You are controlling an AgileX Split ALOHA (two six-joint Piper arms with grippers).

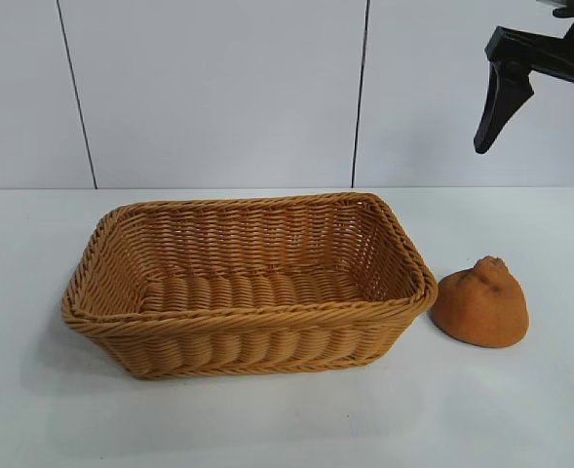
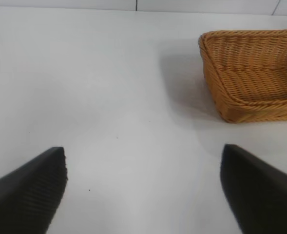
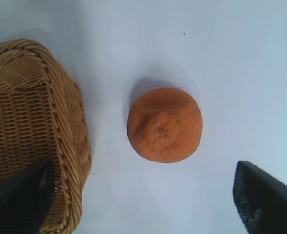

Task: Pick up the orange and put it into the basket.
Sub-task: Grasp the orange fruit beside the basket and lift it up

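The orange [image 1: 481, 304] sits on the white table just right of the basket [image 1: 248, 310], dome up with its knobby peak on top. The wicker basket has nothing in it. My right gripper [image 1: 537, 161] hangs high above the orange at the upper right, open. Seen from the right wrist, the orange [image 3: 164, 125] lies below and apart from the right gripper [image 3: 143, 165], whose jaws stand wide, with the basket's rim [image 3: 67, 126] beside one finger. My left gripper [image 2: 143, 151] is open over bare table, with a corner of the basket [image 2: 221, 92] farther off. The exterior view does not show the left arm.
The white table [image 1: 287, 419] runs around the basket on all sides. A pale panelled wall [image 1: 218, 88] stands behind it.
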